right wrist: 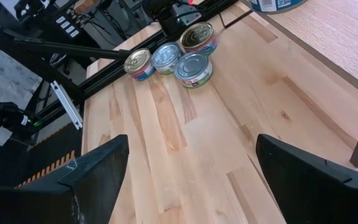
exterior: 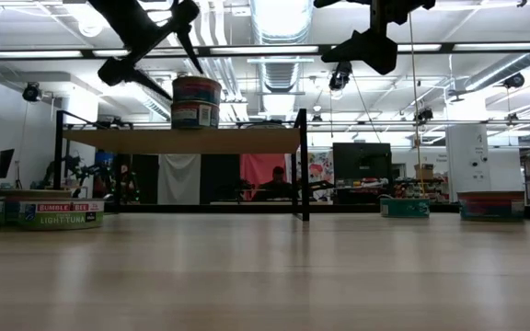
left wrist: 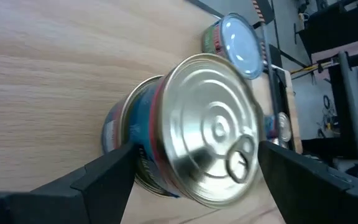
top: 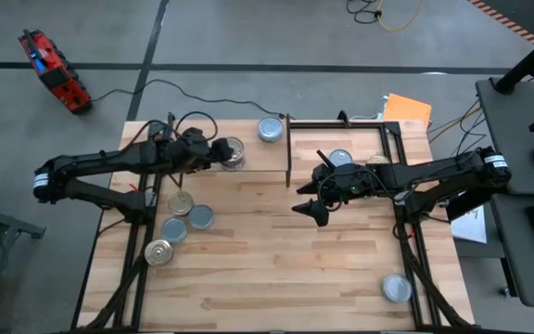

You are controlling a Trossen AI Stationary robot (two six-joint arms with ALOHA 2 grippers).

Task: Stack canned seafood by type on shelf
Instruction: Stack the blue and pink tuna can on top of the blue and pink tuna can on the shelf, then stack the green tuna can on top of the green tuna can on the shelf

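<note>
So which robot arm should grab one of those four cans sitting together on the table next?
Probably the left. Its hand is at the shelf, open around the stacked cans, and the four loose cans lie on its side of the table. The right hand is open too, but farther away.

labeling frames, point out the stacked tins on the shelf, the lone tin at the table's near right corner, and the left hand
stacked tins (exterior: 196, 101), low view, side labels
lone tin (top: 397, 288), high view, lid
left hand (left wrist: 194, 171), left wrist view, midway between fingertips
</note>
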